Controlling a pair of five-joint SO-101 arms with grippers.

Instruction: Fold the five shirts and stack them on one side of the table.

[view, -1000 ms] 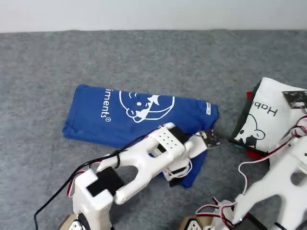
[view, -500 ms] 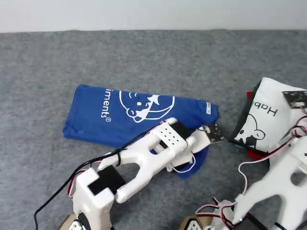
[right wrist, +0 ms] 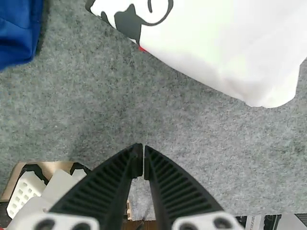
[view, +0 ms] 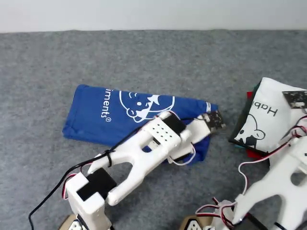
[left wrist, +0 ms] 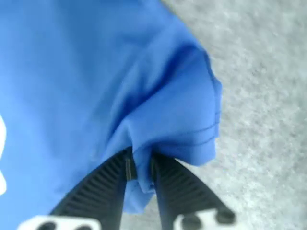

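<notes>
My left jaws are pinched narrow on a ridge of the blue shirt (view: 120, 112), at the shirt's 4 o'clock corner. The rest of it lies flat on the grey table (view: 192, 62) near the middle, running off toward 9 o'clock.

The bite worries me. Only a thin fold near the hem sits between the jaws, and I cannot tell whether I have both layers or just the top one. With one layer, I judge the fold would come over crooked. A quick pull could slip the cloth free, or drag the whole shirt across the rough table instead of turning it.

At 3 o'clock the white shirt (view: 271, 122) tops the pile. My right jaws are closed on nothing over bare table just beside it, so a wide swing that way could knock the pile.
</notes>
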